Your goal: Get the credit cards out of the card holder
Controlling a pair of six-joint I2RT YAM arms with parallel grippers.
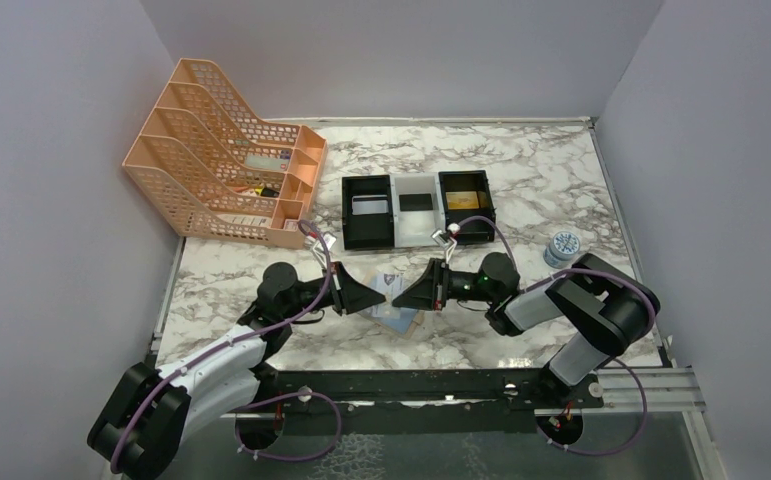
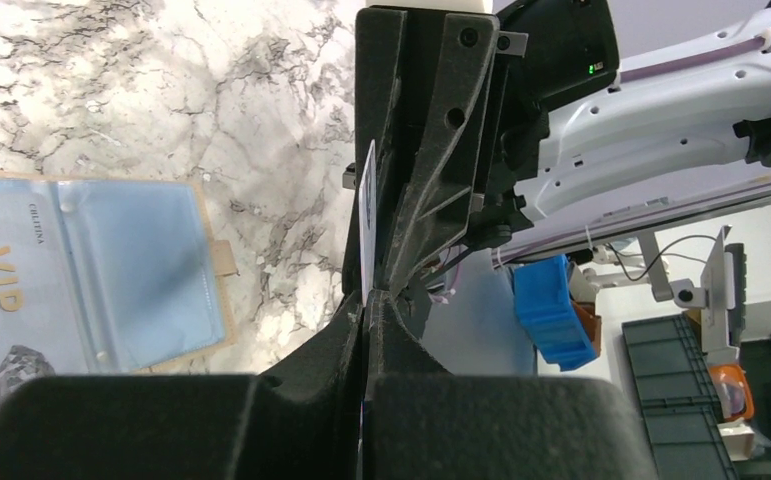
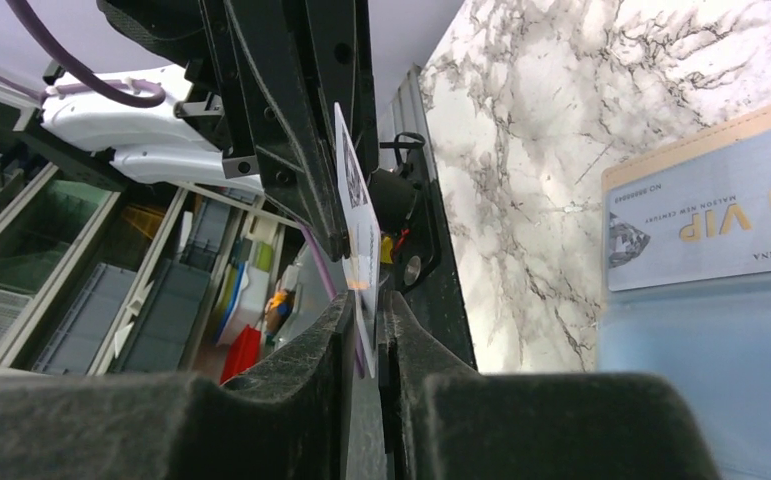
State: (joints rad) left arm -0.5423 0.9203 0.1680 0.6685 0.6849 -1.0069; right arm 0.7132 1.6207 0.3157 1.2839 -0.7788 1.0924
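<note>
Tan-brown card holder lies open on the marble table, lower centre of the top view, with a VIP card in its grey-blue sleeve. Just above it, the left gripper and right gripper meet tip to tip. The left is pinched closed and the right is still closing on the same white card, held edge-on.

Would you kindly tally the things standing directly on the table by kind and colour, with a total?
Black trays: 2
White tray: 1
Peach file rack: 1
Card holder: 1
Round tub: 1
Total: 6
</note>
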